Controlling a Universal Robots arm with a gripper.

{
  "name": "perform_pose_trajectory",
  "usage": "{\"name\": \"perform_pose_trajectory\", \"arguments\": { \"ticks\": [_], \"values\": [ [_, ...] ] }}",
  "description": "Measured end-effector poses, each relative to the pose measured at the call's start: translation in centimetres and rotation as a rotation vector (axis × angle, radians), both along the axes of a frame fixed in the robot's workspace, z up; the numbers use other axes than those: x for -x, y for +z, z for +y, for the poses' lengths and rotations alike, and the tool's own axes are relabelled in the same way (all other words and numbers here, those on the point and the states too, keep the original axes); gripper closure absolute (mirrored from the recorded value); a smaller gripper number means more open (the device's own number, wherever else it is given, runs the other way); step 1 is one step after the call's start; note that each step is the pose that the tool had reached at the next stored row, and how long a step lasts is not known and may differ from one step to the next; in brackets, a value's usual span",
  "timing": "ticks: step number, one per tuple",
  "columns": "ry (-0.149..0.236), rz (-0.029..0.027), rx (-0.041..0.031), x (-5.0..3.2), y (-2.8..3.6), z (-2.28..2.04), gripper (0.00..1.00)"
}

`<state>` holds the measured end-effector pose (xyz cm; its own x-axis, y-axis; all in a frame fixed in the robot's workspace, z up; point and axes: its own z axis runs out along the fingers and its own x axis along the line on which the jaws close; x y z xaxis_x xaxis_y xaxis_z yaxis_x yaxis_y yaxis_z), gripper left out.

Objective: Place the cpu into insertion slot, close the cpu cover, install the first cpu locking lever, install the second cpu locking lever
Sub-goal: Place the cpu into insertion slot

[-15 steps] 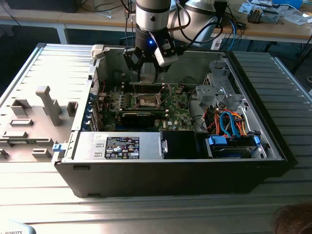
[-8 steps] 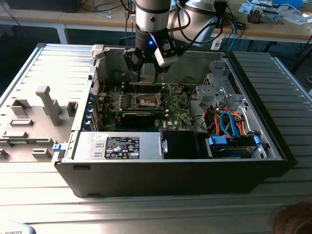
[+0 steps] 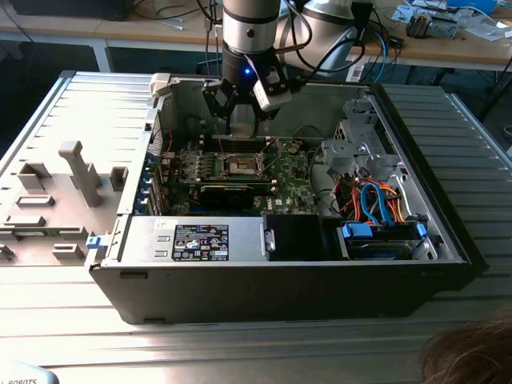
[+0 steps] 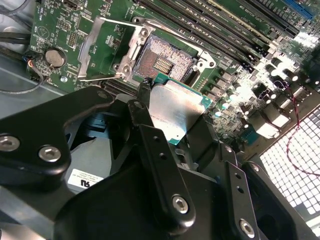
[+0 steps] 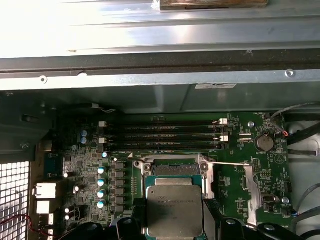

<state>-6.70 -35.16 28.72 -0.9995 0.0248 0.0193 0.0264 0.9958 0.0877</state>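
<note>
- Silvery-tan metal top up, the cpu (image 5: 174, 210) hangs flat over the insertion slot (image 5: 172, 169), not seated.
- I judge it light, stiff and delicate underneath, so opposite edges are the only safe hold.
- My gripper (image 3: 240, 120) is clamped on those edges.
- It's square, with no real long axis; its sides look roughly parallel to the slot's.
- The cpu cover (image 4: 134, 45) lies flipped open.
</note>
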Motion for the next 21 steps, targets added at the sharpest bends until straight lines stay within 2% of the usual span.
{"name": "perform_pose_trajectory", "arguments": {
  "ticks": [21],
  "values": [
    [0.000,0.0000,0.0000,0.01,-0.49,0.00,0.46]
  ]
}}
